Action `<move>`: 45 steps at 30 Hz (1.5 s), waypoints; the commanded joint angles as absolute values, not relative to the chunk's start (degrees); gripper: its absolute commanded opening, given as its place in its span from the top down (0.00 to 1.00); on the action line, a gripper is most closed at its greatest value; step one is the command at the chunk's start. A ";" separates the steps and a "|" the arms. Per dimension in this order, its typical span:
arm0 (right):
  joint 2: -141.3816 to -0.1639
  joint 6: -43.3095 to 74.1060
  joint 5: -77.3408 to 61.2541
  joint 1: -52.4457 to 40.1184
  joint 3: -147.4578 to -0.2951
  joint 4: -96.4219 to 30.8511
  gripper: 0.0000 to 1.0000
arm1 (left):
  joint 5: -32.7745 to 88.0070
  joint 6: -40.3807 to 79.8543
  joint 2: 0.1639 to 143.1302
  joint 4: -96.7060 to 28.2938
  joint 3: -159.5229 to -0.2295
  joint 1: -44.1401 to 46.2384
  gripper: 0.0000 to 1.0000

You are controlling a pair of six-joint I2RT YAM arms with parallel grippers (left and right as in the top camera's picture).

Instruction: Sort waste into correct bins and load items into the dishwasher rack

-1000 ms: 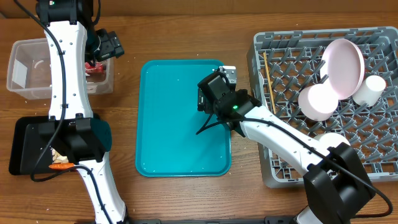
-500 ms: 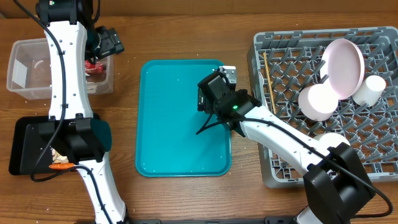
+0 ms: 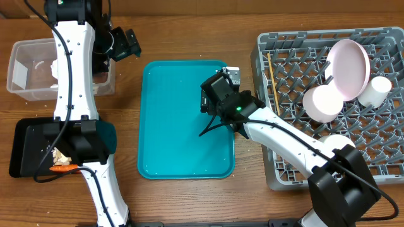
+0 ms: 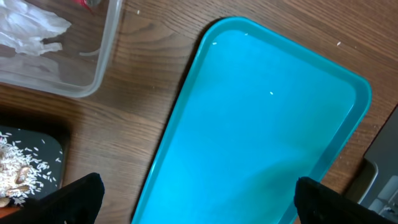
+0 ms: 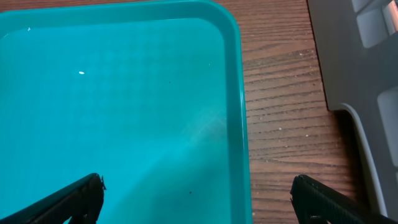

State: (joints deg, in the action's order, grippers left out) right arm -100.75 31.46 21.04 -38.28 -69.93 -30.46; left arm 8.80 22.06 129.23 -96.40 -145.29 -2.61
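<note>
From overhead, the left gripper [image 3: 124, 45] is seen spread wide and empty between the clear tub [image 3: 14, 87] and the teal tray [image 3: 183, 132]. The right gripper [image 3: 211, 101], equally wide and empty, is poised over that tray's right edge. The plate [image 3: 350, 66], bowl [image 3: 322, 102], cup [image 3: 380, 89] and chopsticks [image 3: 270, 75] are lodged in the dishwasher rack [image 3: 284, 50].

In the left wrist view, the napkin [image 4: 31, 28] is seen inside the tub and food scraps [image 4: 18, 174] on the black tray [image 4: 55, 142].

In the right wrist view, the rack's corner is seen beside the teal tray.

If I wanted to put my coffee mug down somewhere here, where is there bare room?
The teal tray has a bare floor, between the left arm and the right end effector hovering over its right edge. The rack is free between the chopsticks and the bowl. Crowded: the rack's right side, with plate, bowl and cup.
</note>
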 commanded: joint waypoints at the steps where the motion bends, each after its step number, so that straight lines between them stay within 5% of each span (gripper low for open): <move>1: -100.97 31.33 21.98 -38.17 -70.06 -30.09 0.00 | 9.06 19.11 129.34 -96.77 -145.95 -2.44 0.00; 17: -100.97 31.33 21.98 -38.20 -70.06 -30.06 0.00 | 12.95 12.60 129.27 -96.64 -138.56 6.55 0.00; 23: -100.97 31.33 21.98 -38.20 -70.06 -30.06 0.00 | 4.51 12.64 129.27 -96.51 -138.54 9.87 0.00; 45: -100.97 31.33 21.98 -38.20 -70.06 -30.06 0.00 | 3.86 12.64 129.27 -95.44 -138.54 10.52 0.00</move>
